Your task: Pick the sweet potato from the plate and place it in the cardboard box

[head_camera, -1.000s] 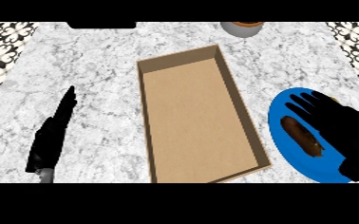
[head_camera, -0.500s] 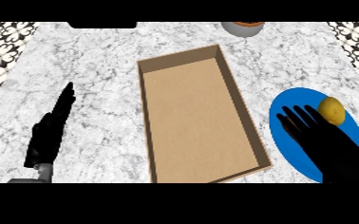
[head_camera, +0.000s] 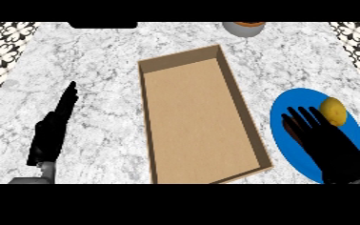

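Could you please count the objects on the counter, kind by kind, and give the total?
Cardboard box: 1
Blue plate: 1
Sweet potato: 1
Lemon: 1
Grey bowl, at the far edge: 1
Total: 5

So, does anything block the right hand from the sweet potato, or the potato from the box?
Nothing visible. The sweet potato lies on the blue plate beside the fingers of the open right hand; only the right wall of the cardboard box lies between.
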`<action>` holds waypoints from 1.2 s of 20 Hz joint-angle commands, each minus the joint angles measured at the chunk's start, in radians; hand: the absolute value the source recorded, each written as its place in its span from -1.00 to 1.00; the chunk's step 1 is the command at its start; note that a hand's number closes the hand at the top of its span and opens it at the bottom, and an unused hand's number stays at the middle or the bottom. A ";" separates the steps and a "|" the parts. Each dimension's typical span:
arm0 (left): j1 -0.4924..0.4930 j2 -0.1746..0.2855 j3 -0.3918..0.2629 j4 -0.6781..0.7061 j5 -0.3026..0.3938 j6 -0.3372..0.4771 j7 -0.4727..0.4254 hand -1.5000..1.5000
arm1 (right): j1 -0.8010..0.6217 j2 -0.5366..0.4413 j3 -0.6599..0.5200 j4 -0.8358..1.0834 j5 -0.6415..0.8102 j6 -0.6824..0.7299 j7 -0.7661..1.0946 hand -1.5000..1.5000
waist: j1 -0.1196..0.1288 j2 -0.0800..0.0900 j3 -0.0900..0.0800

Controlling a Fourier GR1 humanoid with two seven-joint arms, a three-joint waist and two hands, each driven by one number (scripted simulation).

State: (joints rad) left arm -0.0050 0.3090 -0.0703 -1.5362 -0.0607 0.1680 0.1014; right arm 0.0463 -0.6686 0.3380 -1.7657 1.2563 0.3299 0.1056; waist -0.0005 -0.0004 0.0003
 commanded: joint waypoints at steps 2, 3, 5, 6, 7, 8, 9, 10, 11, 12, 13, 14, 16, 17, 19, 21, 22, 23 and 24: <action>-0.036 -0.047 0.015 0.043 -0.046 -0.001 -0.008 0.00 | 0.013 0.041 -0.032 0.016 0.061 0.001 -0.047 -1.00 | -0.002 0.000 0.000; -0.061 -0.038 0.009 0.001 -0.057 -0.001 0.054 0.00 | -0.050 0.074 -0.025 0.037 0.053 0.050 -0.038 -1.00 | 0.001 0.000 0.000; -0.014 -0.028 0.035 0.003 -0.039 -0.048 0.014 0.00 | -0.020 0.067 -0.055 0.064 0.081 -0.015 -0.086 -1.00 | 0.001 0.000 0.000; 0.009 -0.046 0.038 -0.005 -0.041 -0.039 0.002 0.00 | 0.003 0.098 -0.050 0.050 0.096 -0.014 -0.061 -1.00 | 0.000 0.000 0.000; 0.004 -0.020 0.065 0.016 -0.027 -0.070 -0.026 0.00 | -0.065 0.104 -0.051 0.069 0.092 0.041 -0.080 -1.00 | 0.002 0.000 0.000; -0.027 -0.016 0.078 0.031 -0.037 -0.062 0.000 0.00 | -0.045 0.098 -0.070 0.142 0.107 -0.054 -0.109 -1.00 | 0.001 0.001 0.000; 0.072 -0.056 0.018 -0.086 -0.071 -0.031 0.002 0.00 | -0.062 0.111 -0.079 0.163 0.098 -0.047 -0.119 -1.00 | 0.005 0.000 0.000; 0.024 -0.053 0.050 -0.063 -0.064 -0.050 0.034 0.00 | -0.030 0.112 -0.094 0.066 0.106 0.014 -0.107 -1.00 | 0.001 0.000 0.000; 0.015 -0.042 0.083 0.037 -0.048 -0.074 -0.057 0.00 | -0.038 0.135 -0.066 0.095 0.139 0.006 -0.097 -1.00 | 0.001 0.000 0.000; -0.032 -0.026 0.098 0.034 -0.039 -0.096 -0.015 0.00 | -0.022 0.098 -0.113 0.110 0.117 -0.032 -0.152 -1.00 | -0.001 0.000 0.000; 0.052 -0.044 0.077 -0.062 -0.048 -0.079 0.010 0.00 | 0.023 0.135 -0.091 0.114 0.143 -0.067 -0.113 -1.00 | 0.001 -0.001 0.000; -0.023 -0.045 0.085 -0.033 -0.065 -0.074 0.061 0.00 | -0.069 0.136 -0.101 0.107 0.142 0.031 -0.133 -1.00 | 0.001 0.000 0.000; -0.011 -0.034 0.117 0.048 -0.053 -0.117 -0.052 0.00 | -0.035 0.157 -0.113 0.151 0.156 -0.034 -0.152 -1.00 | 0.000 0.000 0.000; 0.036 -0.079 0.079 -0.034 -0.081 -0.075 -0.008 0.00 | -0.032 0.140 -0.148 0.141 0.149 -0.037 -0.168 -1.00 | 0.001 0.000 0.000; 0.078 -0.041 0.094 -0.107 -0.071 -0.108 0.006 0.00 | -0.032 0.159 -0.134 0.236 0.181 -0.123 -0.178 -1.00 | 0.005 0.000 0.000; 0.000 -0.064 0.124 0.051 -0.080 -0.115 -0.073 0.00 | -0.072 0.197 -0.141 0.236 0.204 -0.071 -0.174 -1.00 | 0.001 0.000 0.000; 0.035 -0.113 0.047 -0.065 -0.124 -0.061 0.019 0.00 | -0.109 0.156 -0.189 0.349 0.160 -0.146 -0.243 -1.00 | 0.005 0.001 0.000; -0.038 -0.067 0.119 0.007 -0.078 -0.125 0.020 0.00 | -0.068 0.165 -0.185 0.244 0.181 -0.077 -0.220 -1.00 | 0.000 0.000 0.000; -0.031 -0.107 0.096 0.014 -0.112 -0.080 -0.008 0.00 | -0.121 0.181 -0.186 0.265 0.181 -0.048 -0.233 -1.00 | 0.001 0.000 0.000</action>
State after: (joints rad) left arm -0.0042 0.2325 0.0251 -1.5404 -0.1489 0.0747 0.0899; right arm -0.0330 -0.5013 0.1795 -1.5278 1.4291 0.2589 -0.0911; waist 0.0011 -0.0001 0.0002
